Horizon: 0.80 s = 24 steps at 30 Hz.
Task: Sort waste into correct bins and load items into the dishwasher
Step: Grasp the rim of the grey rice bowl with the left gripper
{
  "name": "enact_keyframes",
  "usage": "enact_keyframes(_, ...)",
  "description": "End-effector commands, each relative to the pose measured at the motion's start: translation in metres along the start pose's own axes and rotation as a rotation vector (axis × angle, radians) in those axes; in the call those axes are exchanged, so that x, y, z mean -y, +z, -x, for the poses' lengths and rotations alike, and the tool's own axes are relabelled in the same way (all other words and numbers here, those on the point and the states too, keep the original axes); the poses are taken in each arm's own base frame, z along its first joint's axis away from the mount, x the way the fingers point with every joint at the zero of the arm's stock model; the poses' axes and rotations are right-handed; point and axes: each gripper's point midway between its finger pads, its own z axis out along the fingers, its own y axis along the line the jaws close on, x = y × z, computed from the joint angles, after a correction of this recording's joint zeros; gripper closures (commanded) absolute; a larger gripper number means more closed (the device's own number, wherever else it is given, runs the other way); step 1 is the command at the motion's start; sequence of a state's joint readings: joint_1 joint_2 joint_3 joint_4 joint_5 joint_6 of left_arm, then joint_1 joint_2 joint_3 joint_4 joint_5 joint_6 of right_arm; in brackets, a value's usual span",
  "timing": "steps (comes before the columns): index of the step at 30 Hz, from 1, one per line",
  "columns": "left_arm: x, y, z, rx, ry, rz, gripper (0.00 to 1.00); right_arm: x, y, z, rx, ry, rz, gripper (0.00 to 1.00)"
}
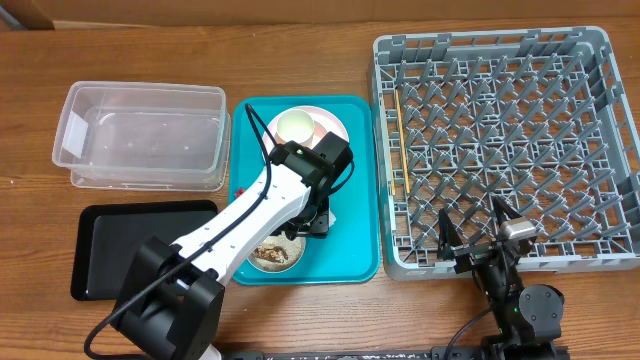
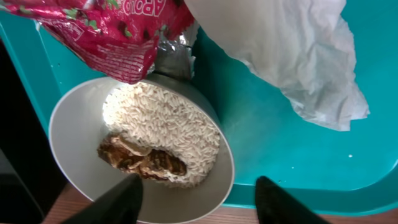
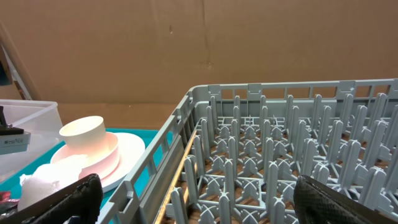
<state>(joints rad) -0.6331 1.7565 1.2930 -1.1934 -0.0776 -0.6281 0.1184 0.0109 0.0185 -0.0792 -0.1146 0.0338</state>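
My left gripper [image 2: 202, 208] is open low over the teal tray [image 2: 292, 155], its jaws either side of the right rim of the white bowl [image 2: 74, 137], not touching it. The bowl holds white rice [image 2: 165, 127] and brown scraps [image 2: 140, 158]. A red-and-silver foil wrapper [image 2: 106, 28] lies against the bowl's far edge, and the crumpled white napkin [image 2: 292, 50] is beside it. The cream cup [image 1: 297, 125] sits in the pink bowl [image 3: 93, 158] on the pink plate [image 1: 335, 128]. My right gripper [image 3: 199, 211] is open at the front left corner of the grey dish rack [image 1: 505, 150].
The clear tub [image 1: 140, 135] stands left of the teal tray, with the black tray [image 1: 110, 245] in front of it. A thin wooden stick [image 1: 395, 140] lies along the rack's left side. The left arm [image 1: 240, 225] crosses the teal tray's front left corner.
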Motion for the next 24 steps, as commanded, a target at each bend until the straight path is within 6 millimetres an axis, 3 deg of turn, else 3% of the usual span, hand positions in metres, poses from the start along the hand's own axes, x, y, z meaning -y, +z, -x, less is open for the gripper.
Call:
enact_keyframes(1, 0.006, -0.001, 0.001, -0.008, 0.001, -0.028, 0.36, 0.002, 0.0, -0.002, 0.004, 0.004, -0.01, 0.0)
enact_keyframes(17, 0.016, 0.033, -0.007, 0.019, 0.026, -0.039, 0.41, 0.002, 0.0, -0.002, 0.004, 0.004, -0.01, 0.0)
enact_keyframes(21, 0.018, 0.038, -0.006, 0.031, 0.025, -0.05, 0.53, 0.002, 0.0, -0.002, 0.004, 0.004, -0.01, 0.0)
enact_keyframes(24, 0.017, 0.042, -0.007, 0.032, 0.025, -0.05, 0.56, 0.002, 0.0, -0.002, 0.004, 0.004, -0.01, 0.0)
